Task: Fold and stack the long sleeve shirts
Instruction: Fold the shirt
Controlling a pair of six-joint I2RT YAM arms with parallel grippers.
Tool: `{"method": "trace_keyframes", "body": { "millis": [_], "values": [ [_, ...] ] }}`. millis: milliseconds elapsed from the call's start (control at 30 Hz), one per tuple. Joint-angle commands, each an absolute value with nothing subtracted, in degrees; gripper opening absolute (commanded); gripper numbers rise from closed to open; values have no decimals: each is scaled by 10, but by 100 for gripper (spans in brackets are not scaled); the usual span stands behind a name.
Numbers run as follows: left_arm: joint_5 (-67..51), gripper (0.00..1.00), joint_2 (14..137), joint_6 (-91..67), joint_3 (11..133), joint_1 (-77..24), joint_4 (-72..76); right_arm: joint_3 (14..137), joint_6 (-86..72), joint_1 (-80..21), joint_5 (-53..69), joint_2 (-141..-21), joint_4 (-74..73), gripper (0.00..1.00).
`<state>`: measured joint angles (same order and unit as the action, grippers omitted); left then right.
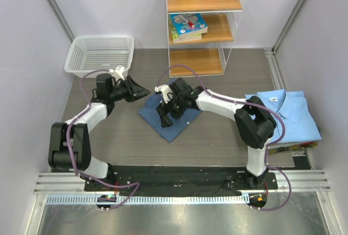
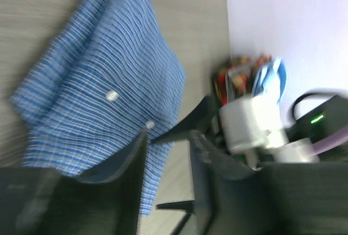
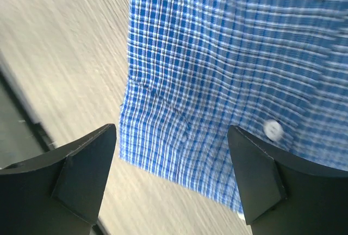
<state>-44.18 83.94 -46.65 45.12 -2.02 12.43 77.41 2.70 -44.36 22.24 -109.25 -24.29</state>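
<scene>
The right gripper is open over the checked shirt, mid frame. The left gripper is partly closed, empty.

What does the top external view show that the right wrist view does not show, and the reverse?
Only the top external view shows the white plastic mesh basket, the folded plain light blue collared shirt and the wooden shelf rack. Only the right wrist view shows the small white buttons and the fine check weave up close. Both show the dark blue checked cloth shirt, the grey wood-grain table and the open right pincer.
</scene>
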Motion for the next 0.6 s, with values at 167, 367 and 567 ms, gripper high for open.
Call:
{"method": "trace_keyframes", "body": {
  "millis": [167, 367, 567],
  "values": [
    [-443, 22, 977, -354, 500, -60, -55, 781, 2, -368, 259, -1056, -281, 88],
    [-371, 16, 991, -289, 472, 26, -146, 761, 37, -366, 212, -1106, -290, 87],
    [-456, 25, 906, -172, 447, 32, -263, 789, 125, -369, 179, -1168, -280, 87]
  ]
}}
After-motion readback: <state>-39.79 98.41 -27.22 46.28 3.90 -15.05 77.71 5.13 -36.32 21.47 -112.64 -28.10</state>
